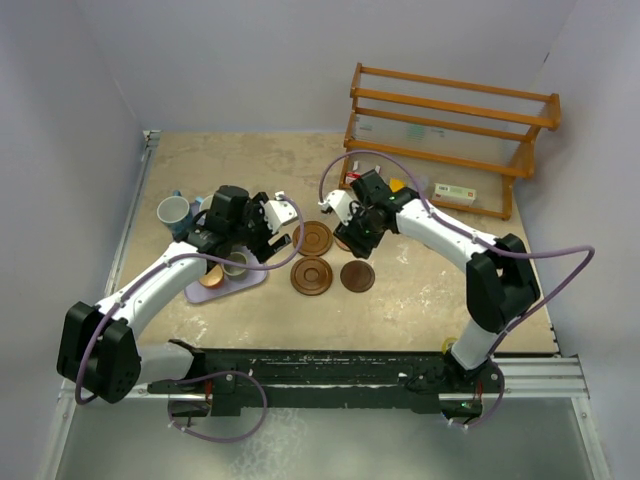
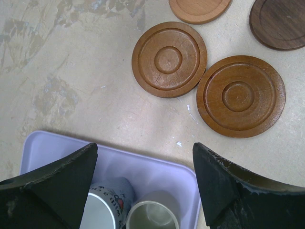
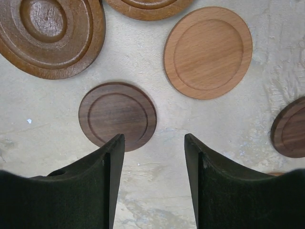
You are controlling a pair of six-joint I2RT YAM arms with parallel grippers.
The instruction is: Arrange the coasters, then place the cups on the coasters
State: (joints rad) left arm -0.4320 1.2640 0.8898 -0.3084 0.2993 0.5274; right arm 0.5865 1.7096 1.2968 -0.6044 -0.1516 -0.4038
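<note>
Coasters [image 2: 168, 59] lying flat, grooved faces upward, round, clustered together

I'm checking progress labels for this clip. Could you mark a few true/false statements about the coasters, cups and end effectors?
1. The light coaster is bare. True.
2. The right end effector grips the dark coaster. False: it is open and empty, and the coaster lies flat on the table.
3. The lavender tray holds the grey-green cup. True.
4. The two grooved coasters are stacked. False: they lie side by side.
5. The left end effector holds a cup. False: it is open and empty above the tray.
</note>
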